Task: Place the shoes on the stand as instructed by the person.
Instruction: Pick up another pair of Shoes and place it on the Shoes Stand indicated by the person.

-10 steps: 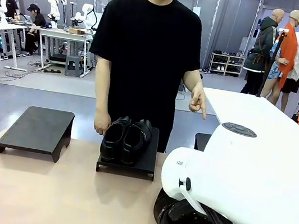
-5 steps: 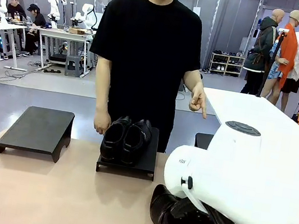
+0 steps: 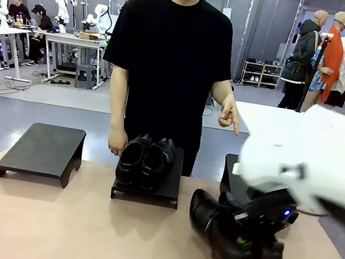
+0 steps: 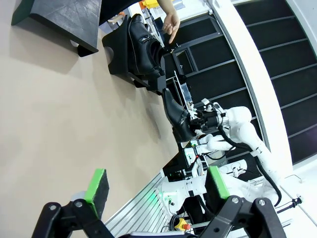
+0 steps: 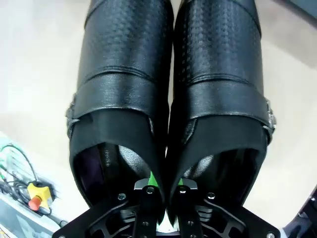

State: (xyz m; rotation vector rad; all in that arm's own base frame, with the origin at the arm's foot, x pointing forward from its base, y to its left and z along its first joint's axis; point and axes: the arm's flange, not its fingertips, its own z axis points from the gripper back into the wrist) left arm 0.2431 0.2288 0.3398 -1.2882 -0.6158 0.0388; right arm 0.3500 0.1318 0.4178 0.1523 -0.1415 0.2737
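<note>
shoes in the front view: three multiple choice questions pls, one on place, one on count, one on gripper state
1. Where is the pair of shoes that no gripper holds?
A. on the left stand
B. on the middle stand
C. in the person's hand
2. How many shoes show in the front view?
A. two
B. three
C. four
3. The right gripper is:
A. shut on the other pair
B. open above it
C. shut on a stand
Answers: 1 B, both sit on its top; 2 C, two on the stand, two held; 3 A, it pinches their inner walls together.
</note>
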